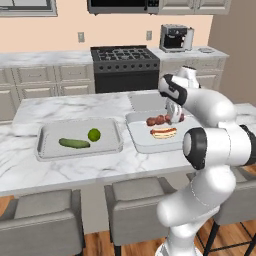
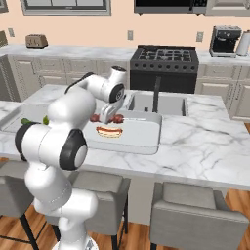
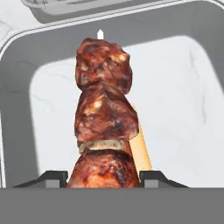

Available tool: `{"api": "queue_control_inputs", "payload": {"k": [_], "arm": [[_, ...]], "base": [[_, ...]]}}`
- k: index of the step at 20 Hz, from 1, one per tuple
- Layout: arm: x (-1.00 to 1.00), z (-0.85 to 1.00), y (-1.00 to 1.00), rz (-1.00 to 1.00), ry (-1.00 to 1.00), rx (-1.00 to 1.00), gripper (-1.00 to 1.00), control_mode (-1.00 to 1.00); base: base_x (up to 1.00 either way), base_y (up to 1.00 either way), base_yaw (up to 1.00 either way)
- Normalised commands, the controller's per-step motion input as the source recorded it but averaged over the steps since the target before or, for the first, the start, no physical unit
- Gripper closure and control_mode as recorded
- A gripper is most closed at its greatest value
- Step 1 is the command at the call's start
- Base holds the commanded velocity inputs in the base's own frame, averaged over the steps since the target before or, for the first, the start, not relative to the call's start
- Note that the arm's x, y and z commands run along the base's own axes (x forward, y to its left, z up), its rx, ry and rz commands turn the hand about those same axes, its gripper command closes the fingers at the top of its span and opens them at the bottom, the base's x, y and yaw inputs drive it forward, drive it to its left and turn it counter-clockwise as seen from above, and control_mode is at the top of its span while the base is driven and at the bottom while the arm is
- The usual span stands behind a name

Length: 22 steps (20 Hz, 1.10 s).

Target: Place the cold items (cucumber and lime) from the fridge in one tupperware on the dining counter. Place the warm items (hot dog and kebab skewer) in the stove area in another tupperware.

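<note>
Cucumber (image 1: 74, 143) left of lime (image 1: 94, 134), in one tupperware (image 1: 47, 150)

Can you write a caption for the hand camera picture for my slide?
The hand holds the kebab above a grey tupperware.

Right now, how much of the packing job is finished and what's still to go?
The cold half looks done: the cucumber and lime lie in the left tray on the island. The hot dog already sits in the right tray. The claw is shut on the kebab, held just over that tray. Left: set it down beside the hot dog and let go.
</note>
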Motion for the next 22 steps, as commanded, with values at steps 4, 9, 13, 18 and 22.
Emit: {"api": "queue_control_inputs", "payload": {"k": [4, 9, 13, 18, 22], "arm": [[0.41, -0.31, 0.00, 0.00, 0.00, 0.00, 1.00, -1.00], [0.28, -0.34, 0.00, 0.00, 0.00, 0.00, 1.00, -1.00], [0.26, -0.32, 0.00, 0.00, 0.00, 0.00, 1.00, -1.00], [0.21, -0.32, 0.04, 0.00, 0.00, 0.00, -1.00, -1.00], [0.01, -0.17, 0.00, 0.00, -0.02, 0.00, -1.00, -1.00]], "base": [[0.00, 0.00, 0.00], [0.00, 0.00, 0.00], [0.00, 0.00, 0.00], [0.00, 0.00, 0.00], [0.00, 0.00, 0.00]]}}
